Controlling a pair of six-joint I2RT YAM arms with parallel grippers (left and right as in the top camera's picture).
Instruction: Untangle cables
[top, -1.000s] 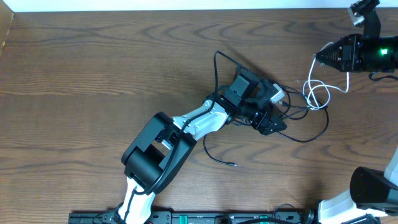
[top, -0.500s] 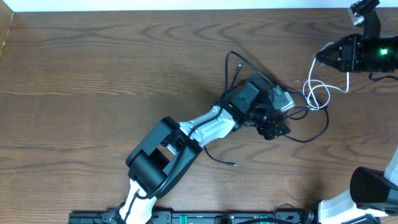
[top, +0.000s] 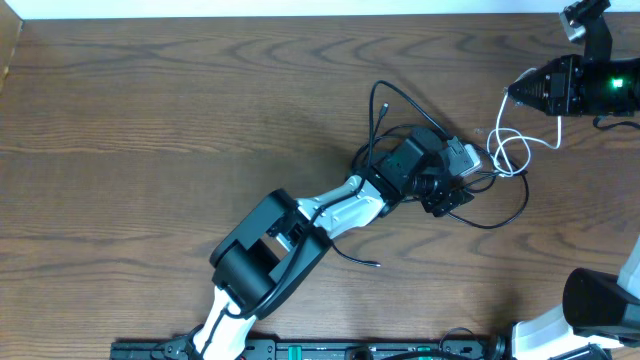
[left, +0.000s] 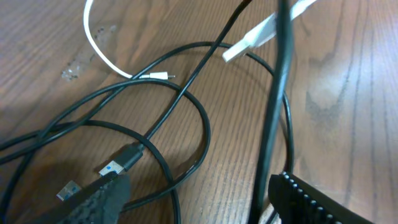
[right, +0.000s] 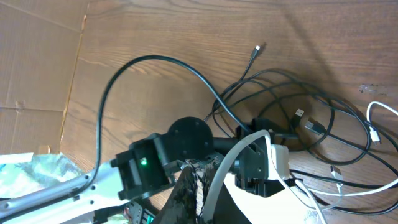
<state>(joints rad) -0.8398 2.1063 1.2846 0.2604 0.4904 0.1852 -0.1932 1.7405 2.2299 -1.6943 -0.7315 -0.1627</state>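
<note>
Black cable (right: 149, 58) lies in loose, overlapping loops on the wood table (top: 150, 120), right of centre, with one arc reaching toward the far edge. The left gripper (left: 198, 182) sits low over this tangle. Its fingers (left: 99, 199) stand well apart and clamp nothing. A plug (left: 121, 163) of the black cable rests on the table just ahead of one fingertip, and strands of the same cable run between the fingers. The white cable (left: 102, 53) lies just right of the black loops, overlapping their edge. It coils in small loops, then rises to the right gripper (top: 512, 92) near the far right corner. That gripper is closed on the white cable, which hangs from it down to the table.
</note>
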